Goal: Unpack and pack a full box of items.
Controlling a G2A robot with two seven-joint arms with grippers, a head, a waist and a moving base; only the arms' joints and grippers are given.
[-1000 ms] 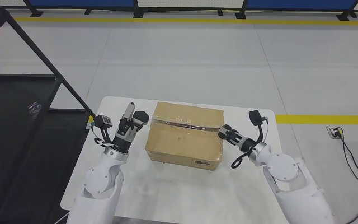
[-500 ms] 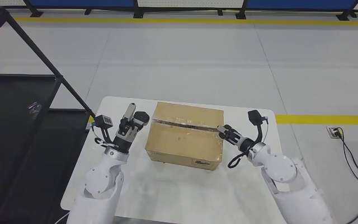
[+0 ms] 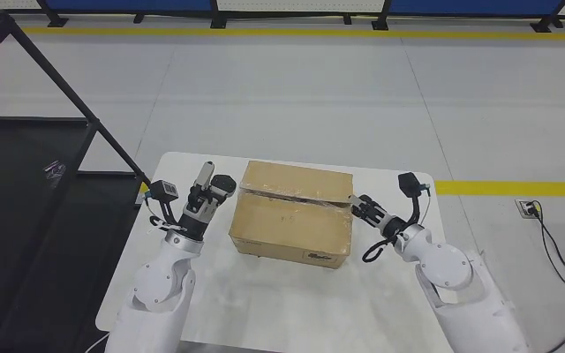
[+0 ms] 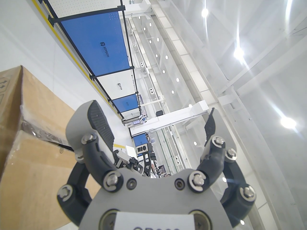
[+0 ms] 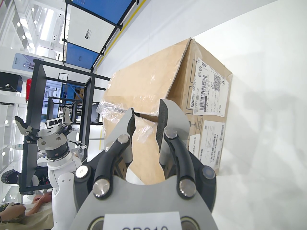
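A brown cardboard box (image 3: 291,216) stands in the middle of the white table (image 3: 282,300). Torn clear tape (image 5: 112,111) hangs loose along its top seam, and the far flap edge sits slightly raised. My right gripper (image 3: 356,206) is at the box's right end, level with the seam; its fingers (image 5: 146,107) stand open by a narrow gap just off the crumpled tape. My left gripper (image 3: 212,181) is beside the box's left end, pointing upward, and its fingers (image 4: 152,111) are spread wide with nothing between them. The box side (image 4: 28,144) is close by it.
A black metal rack (image 3: 53,176) stands off the table's left side. Printed labels (image 5: 208,89) cover the box's right end. Bare table lies in front of the box and to its right.
My right gripper pushed in toward the box's seam, then drew back a little to the right. The left arm has stayed still.
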